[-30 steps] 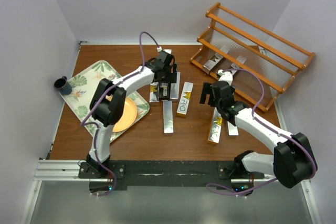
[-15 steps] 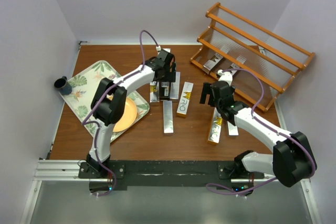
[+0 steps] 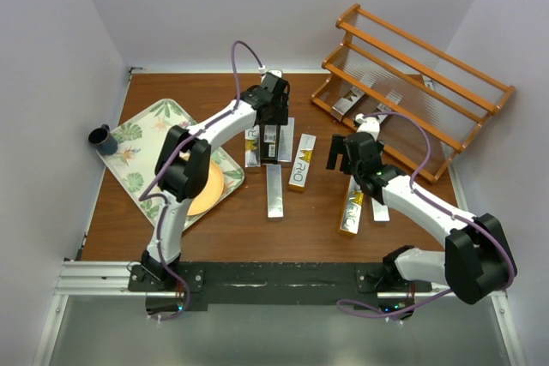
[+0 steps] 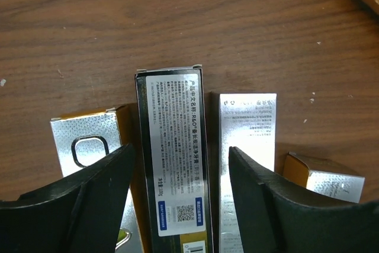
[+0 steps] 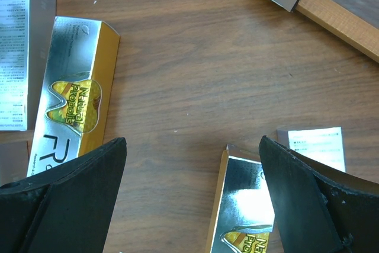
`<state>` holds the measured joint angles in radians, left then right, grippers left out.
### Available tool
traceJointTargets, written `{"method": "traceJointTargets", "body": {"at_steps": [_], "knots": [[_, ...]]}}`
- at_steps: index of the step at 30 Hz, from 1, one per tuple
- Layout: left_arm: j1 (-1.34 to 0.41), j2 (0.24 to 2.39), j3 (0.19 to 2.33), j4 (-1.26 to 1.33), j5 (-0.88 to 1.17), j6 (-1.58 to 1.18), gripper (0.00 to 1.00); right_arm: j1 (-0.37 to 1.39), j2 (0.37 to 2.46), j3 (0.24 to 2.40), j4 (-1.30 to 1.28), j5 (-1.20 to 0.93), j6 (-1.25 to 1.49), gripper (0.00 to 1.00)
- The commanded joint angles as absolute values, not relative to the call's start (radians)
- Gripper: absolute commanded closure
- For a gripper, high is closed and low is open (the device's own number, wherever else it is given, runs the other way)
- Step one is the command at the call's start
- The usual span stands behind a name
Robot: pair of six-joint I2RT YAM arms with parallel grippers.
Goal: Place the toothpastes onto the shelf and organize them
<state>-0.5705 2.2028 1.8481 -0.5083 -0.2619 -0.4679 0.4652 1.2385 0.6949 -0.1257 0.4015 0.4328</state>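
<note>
While two white arms reach over a brown wooden table [image 3: 240,229] in the overhead view, the left gripper [image 3: 271,119] hangs over a tight cluster of toothpastes [image 3: 301,163] lying flat mid-table. The right gripper [image 3: 346,156] hovers beside two more cartons near the orange-brown shelf [image 3: 429,49], which stands at the far right with at least one carton on its lowest tier. A leaf-patterned tray [image 3: 141,139] lies at the left.

From the left wrist, black fingers [image 4: 71,199] straddle a dark carton [image 4: 173,158] bearing a white printed label. The jaws are parted, with a gap showing on the right side. Silver cartons [image 4: 247,128] lie just beside it on both sides.

From the right wrist, the jaws are spread wide over bare wood, holding nothing. A gold-sided carton [image 5: 71,99] lies to the left, and a second gold carton [image 5: 246,205] lies below.
</note>
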Motion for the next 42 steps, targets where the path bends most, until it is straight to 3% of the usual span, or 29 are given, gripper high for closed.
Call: {"method": "traceJointTargets", "body": {"at_steps": [1, 16, 23, 33, 42], "knots": [[-0.563, 2.249, 1.923, -0.540, -0.307, -0.445, 0.31, 0.462, 1.244, 0.687, -0.086, 0.413, 0.426, 0.02], [-0.563, 2.336, 1.954, -0.563, -0.296, -0.445, 0.41, 0.460, 1.249, 0.686, -0.081, 0.407, 0.428, 0.02], [-0.560, 2.264, 1.911, -0.509, -0.230, -0.457, 0.61, 0.460, 1.243, 0.683, -0.075, 0.393, 0.430, 0.02], [-0.514, 1.927, 1.579, -0.198, -0.078, -0.511, 0.71, 0.460, 1.198, 0.695, -0.086, 0.339, 0.436, 0.02], [-0.388, 1.606, 1.105, 0.394, 0.293, -0.747, 0.73, 0.460, 1.097, 0.650, -0.005, 0.121, 0.456, 0.02]]}}
